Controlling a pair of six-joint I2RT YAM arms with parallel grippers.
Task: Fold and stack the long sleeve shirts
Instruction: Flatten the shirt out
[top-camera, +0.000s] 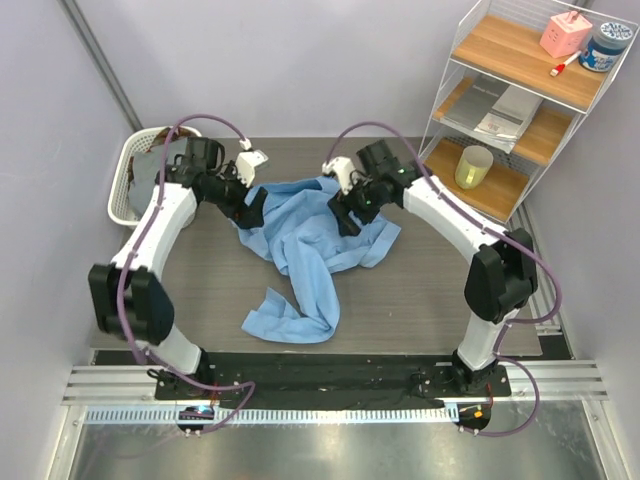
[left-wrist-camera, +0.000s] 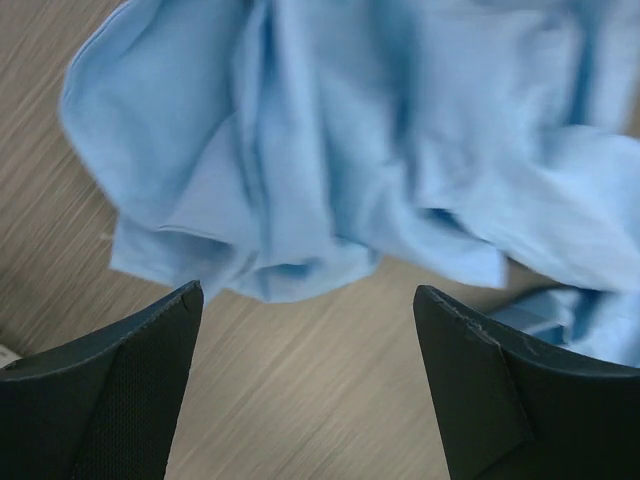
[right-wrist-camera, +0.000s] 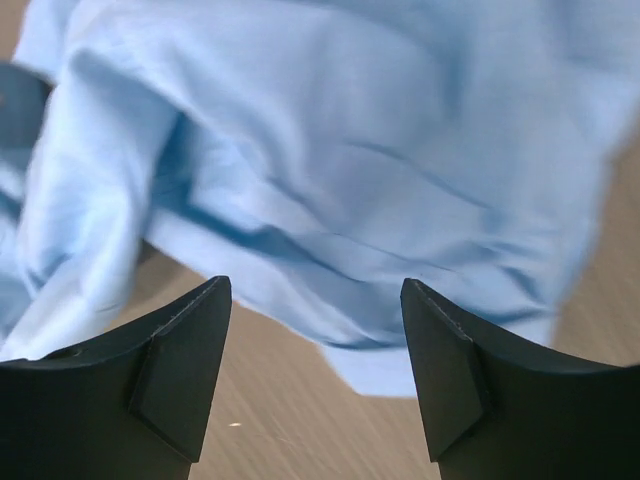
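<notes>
you have one light blue shirt (top-camera: 315, 235) lying unfolded and crumpled on the middle of the table (top-camera: 430, 300). most of it is bunched in deep, soft folds toward the far side. one long sleeve trails toward you and curls into a loose heap at the near left. up close the cloth is plain and rumpled, with its edges resting flat on the wood-grain surface.

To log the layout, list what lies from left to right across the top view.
White basket → left fingers → right fingers → yellow cup. The light blue shirt spreads across under both sets of fingers, so it is left out of the order.
</notes>
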